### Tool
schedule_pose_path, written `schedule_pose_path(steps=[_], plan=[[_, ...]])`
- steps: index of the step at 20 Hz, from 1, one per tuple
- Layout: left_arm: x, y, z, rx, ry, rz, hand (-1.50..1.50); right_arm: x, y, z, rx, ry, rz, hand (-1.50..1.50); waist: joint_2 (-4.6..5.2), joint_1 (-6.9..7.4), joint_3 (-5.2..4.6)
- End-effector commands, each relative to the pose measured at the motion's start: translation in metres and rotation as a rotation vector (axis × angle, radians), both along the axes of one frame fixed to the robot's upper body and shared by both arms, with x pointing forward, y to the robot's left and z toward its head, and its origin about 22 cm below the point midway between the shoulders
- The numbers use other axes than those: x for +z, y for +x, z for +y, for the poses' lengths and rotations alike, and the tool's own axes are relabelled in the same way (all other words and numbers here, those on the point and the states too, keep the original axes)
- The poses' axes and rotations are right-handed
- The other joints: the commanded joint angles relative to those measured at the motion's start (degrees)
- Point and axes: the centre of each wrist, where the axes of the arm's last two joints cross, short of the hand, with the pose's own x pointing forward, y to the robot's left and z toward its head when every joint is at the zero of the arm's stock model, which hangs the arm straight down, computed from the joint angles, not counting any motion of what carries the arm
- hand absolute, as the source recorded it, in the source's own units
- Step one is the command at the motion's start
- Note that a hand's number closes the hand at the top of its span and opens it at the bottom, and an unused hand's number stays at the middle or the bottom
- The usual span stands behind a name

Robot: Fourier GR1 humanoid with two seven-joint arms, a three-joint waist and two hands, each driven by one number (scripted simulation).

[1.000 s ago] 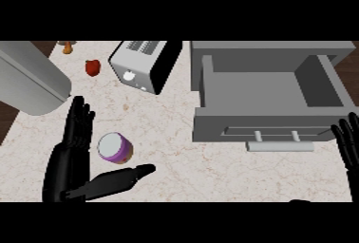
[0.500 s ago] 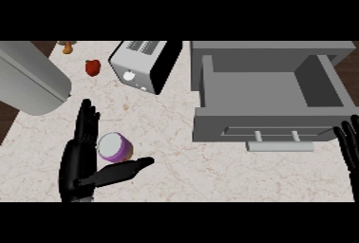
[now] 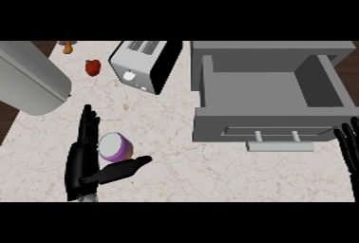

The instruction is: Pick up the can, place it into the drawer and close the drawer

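A purple can (image 3: 114,146) with a pale lid stands upright on the marble counter at the lower left. My left hand (image 3: 81,163) brackets it: straight fingers run up its left side and the thumb stretches out below it, with nothing curled round it. The grey drawer (image 3: 210,90) stands pulled open at the right, its inside bare and its handle (image 3: 280,146) facing me. My right hand (image 3: 348,148) rests open at the right edge, fingers up, just right of the drawer front.
A silver and black toaster (image 3: 144,65) stands behind the can. A large grey cylinder (image 3: 28,80) lies at the far left. A small red pepper (image 3: 92,67) and an orange item (image 3: 68,48) sit near the back edge.
My left hand has closed in on the can: the fingers moved right against its left side and the thumb swung up under it. The right hand barely shifted.
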Motion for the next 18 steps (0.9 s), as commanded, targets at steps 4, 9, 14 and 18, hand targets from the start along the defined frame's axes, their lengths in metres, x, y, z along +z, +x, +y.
schedule_pose_path(steps=[4,9,14,18], plan=[[-0.057,-0.01,0.009,0.041,0.021,0.029,-1.5,-0.003,-0.003,-0.003,-0.001,0.019,-0.015,-1.5,0.01,-0.11,0.0],[-0.044,-0.005,0.044,0.031,0.004,0.055,-1.5,0.009,0.021,0.013,0.014,0.021,-0.008,-1.5,0.03,0.16,0.0],[-0.067,-0.025,0.036,0.025,-0.003,0.056,-1.5,0.0,0.003,-0.001,0.005,0.006,-0.009,-1.5,-0.01,0.08,0.02],[-0.075,-0.023,0.051,0.026,-0.012,0.051,-1.5,0.005,0.005,0.02,-0.001,0.015,-0.028,-1.5,-0.02,0.09,0.01]])
